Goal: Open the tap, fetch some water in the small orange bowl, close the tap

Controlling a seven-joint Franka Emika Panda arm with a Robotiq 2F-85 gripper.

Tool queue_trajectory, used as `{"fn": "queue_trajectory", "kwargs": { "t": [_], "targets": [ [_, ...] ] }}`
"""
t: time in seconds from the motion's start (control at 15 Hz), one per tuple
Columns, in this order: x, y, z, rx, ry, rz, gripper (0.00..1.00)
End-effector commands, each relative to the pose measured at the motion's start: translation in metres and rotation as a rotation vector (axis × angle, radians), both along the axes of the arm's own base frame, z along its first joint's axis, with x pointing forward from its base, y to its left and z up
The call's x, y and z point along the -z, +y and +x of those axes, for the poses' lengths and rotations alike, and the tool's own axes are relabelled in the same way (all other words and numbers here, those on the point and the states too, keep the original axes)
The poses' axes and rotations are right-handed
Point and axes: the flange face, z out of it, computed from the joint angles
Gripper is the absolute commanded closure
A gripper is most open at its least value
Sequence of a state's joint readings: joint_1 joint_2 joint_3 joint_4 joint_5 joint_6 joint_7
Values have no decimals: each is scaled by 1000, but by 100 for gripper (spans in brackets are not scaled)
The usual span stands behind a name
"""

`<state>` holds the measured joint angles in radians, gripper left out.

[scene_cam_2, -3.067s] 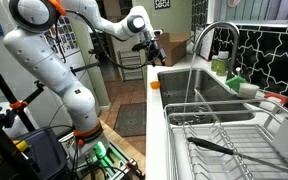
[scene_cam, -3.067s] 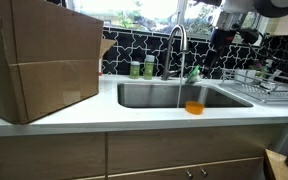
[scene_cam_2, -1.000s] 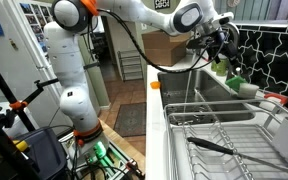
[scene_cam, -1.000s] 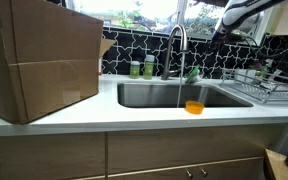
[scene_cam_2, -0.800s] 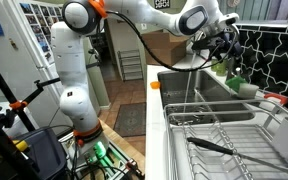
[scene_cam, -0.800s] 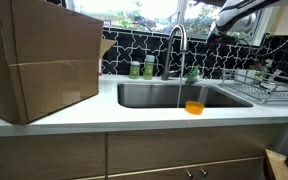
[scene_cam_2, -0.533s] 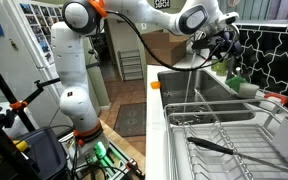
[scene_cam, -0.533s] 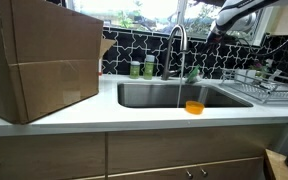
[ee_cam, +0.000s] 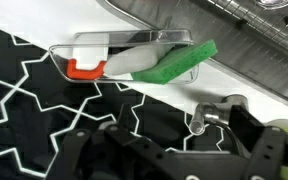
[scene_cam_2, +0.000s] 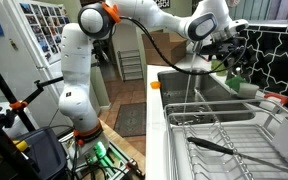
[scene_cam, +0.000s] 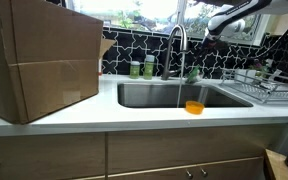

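Running the Panda remote rn. The jaws (scene_cam: 212, 32) are hovering above the counter, beside the tap and well below its top arch, on the dish rack (scene_cam: 269, 85) side. I can't tell if they're touching it.

In the wrist view the fingers (ee_cam: 267, 150) are sitting spread wide w/ nothing gripped between them. A shiny steel piece (ee_cam: 216, 112) is showing just ahead of the jaws, too blurry to say which part it is. Further out from the jaws a clear holder (ee_cam: 59, 55) is lying there w/ a green sponge (ee_cam: 174, 65) and an orange-red and white thing (ee_cam: 84, 68) in it.

The small orange bowl (scene_cam: 194, 107) is sitting upright, well below the jaws and well apart from them, at the front edge of the sink (scene_cam: 144, 95). In an exterior view the bowl (scene_cam_2: 154, 85) is looking more like it's on the counter (scene_cam: 84, 120) lip than down in the basin.

A thin stream of water (scene_cam: 178, 90) seems to be running from the spout into the basin, landing beside the bowl and not in it.

Green bottles (scene_cam: 136, 69) are standing behind the sink, on the far side of the tap from the jaws. A big cardboard box (scene_cam: 39, 60) is sitting on the counter further off that same way.
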<state>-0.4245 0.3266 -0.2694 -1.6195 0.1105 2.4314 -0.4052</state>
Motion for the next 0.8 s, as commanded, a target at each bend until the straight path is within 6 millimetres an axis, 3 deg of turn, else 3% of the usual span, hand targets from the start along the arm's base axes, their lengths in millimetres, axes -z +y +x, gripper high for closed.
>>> {"fn": "queue_trajectory", "kwargs": {
  "t": [0.0, 0.33, 0.47, 0.73],
  "targets": [
    [15, -24, 25, -57, -13, 23, 0],
    [28, -31, 52, -125, -48, 56, 17],
    [31, -31, 62, -150, -54, 73, 15],
    [38, -27, 76, -183, -28, 114, 48]
  ]
}}
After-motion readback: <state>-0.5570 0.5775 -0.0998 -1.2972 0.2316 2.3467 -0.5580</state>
